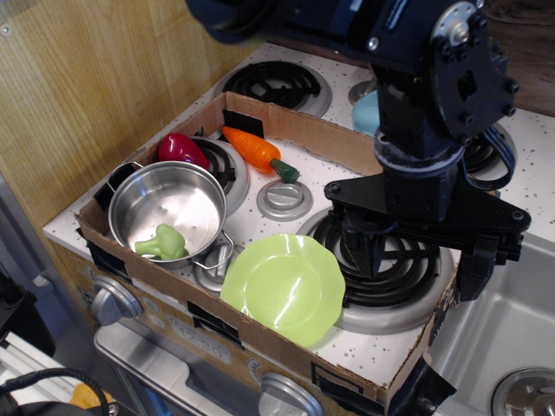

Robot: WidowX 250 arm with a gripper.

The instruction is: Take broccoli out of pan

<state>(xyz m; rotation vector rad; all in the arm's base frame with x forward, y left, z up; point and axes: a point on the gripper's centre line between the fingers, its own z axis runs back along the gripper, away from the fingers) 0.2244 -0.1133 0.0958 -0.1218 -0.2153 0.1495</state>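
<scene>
gripper (421,256) hangs wide open and empty over the right burner (390,269); broccoli (162,243) lies inside the pan (139,204) at near left.

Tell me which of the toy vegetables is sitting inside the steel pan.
The broccoli: light green, lying in the pan. The orange carrot and the red pepper lie on the stovetop outside it.
</scene>
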